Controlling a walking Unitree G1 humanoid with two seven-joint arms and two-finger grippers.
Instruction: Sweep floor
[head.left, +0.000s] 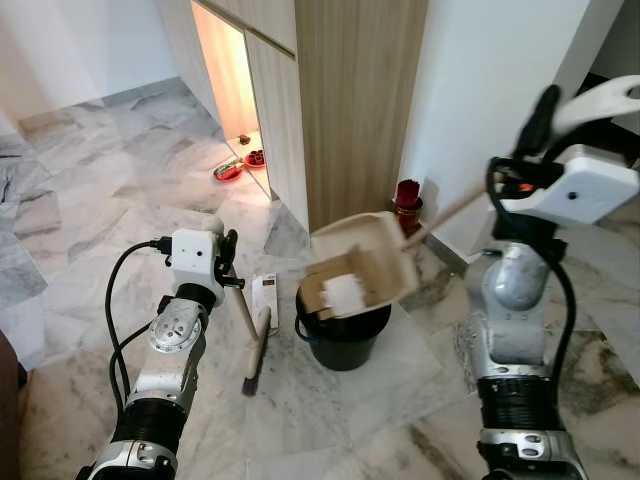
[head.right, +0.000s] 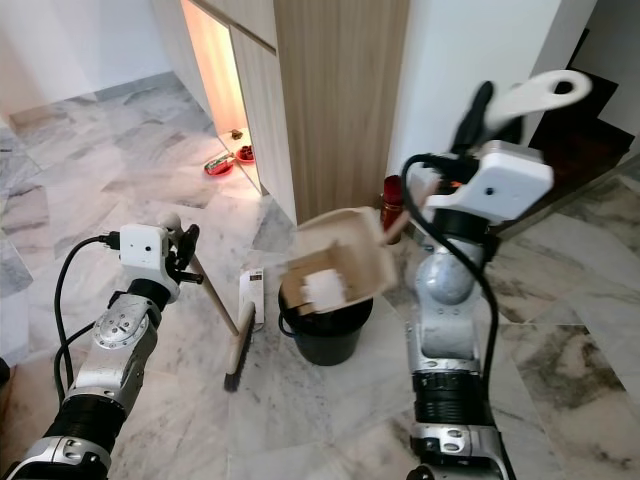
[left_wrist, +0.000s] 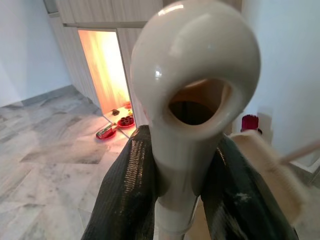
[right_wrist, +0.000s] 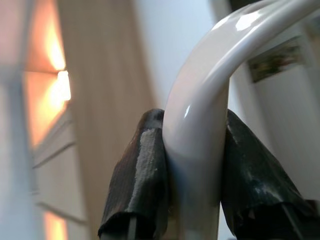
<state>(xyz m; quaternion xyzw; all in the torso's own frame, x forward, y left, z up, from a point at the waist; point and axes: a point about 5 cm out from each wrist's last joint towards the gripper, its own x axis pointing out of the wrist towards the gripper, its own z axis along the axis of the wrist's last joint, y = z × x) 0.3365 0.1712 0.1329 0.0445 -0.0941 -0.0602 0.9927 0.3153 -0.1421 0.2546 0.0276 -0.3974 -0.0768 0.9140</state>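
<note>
My left gripper (head.left: 228, 256) is shut on the top of a broom's pale handle (head.left: 243, 312); the brush head (head.left: 256, 365) rests on the marble floor. In the left wrist view both black fingers (left_wrist: 125, 195) clamp the handle's white looped end (left_wrist: 195, 100). My raised right gripper (head.left: 545, 108) is shut on the white curved grip (right_wrist: 200, 130) of a long-handled beige dustpan (head.left: 365, 260). The pan is tilted over a black bucket (head.left: 343, 338), with a white scrap (head.left: 345, 293) lying in it.
A tall wooden cabinet (head.left: 340, 100) stands just behind the bucket, with a lit recess and red bowls (head.left: 228, 170) to its left. A red container (head.left: 408, 205) sits by the white wall (head.left: 490, 90). A small white box (head.left: 265, 292) lies beside the broom.
</note>
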